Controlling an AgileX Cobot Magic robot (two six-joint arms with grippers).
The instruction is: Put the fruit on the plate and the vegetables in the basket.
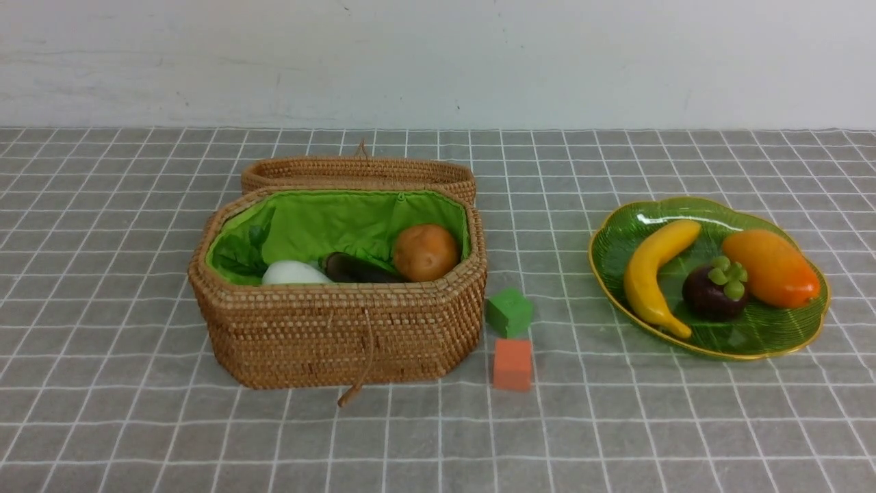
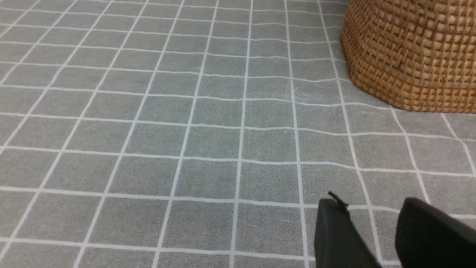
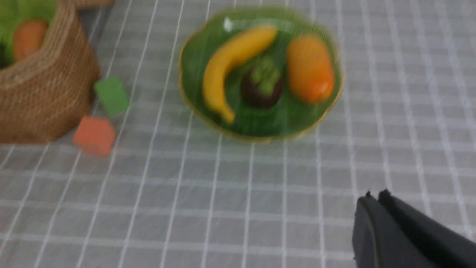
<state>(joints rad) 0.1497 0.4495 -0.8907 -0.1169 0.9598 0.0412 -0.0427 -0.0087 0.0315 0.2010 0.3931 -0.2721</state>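
Observation:
The banana (image 1: 655, 274), mango (image 1: 771, 267) and mangosteen (image 1: 716, 289) lie on the green plate (image 1: 753, 335) at the right. The plate also shows in the right wrist view (image 3: 260, 123). The wicker basket (image 1: 339, 329) holds the white radish (image 1: 294, 273), eggplant (image 1: 356, 269) and potato (image 1: 425, 252); no gourd shows. Neither gripper shows in the front view. My left gripper (image 2: 372, 208) is open and empty over the cloth, near the basket's wall (image 2: 409, 52). My right gripper (image 3: 375, 197) is shut and empty, apart from the plate.
A small green cube (image 1: 509, 312) and a small orange cube (image 1: 512, 364) sit on the grey checked cloth between basket and plate. The basket's lid (image 1: 356, 172) lies open behind it. A white wall stands at the back.

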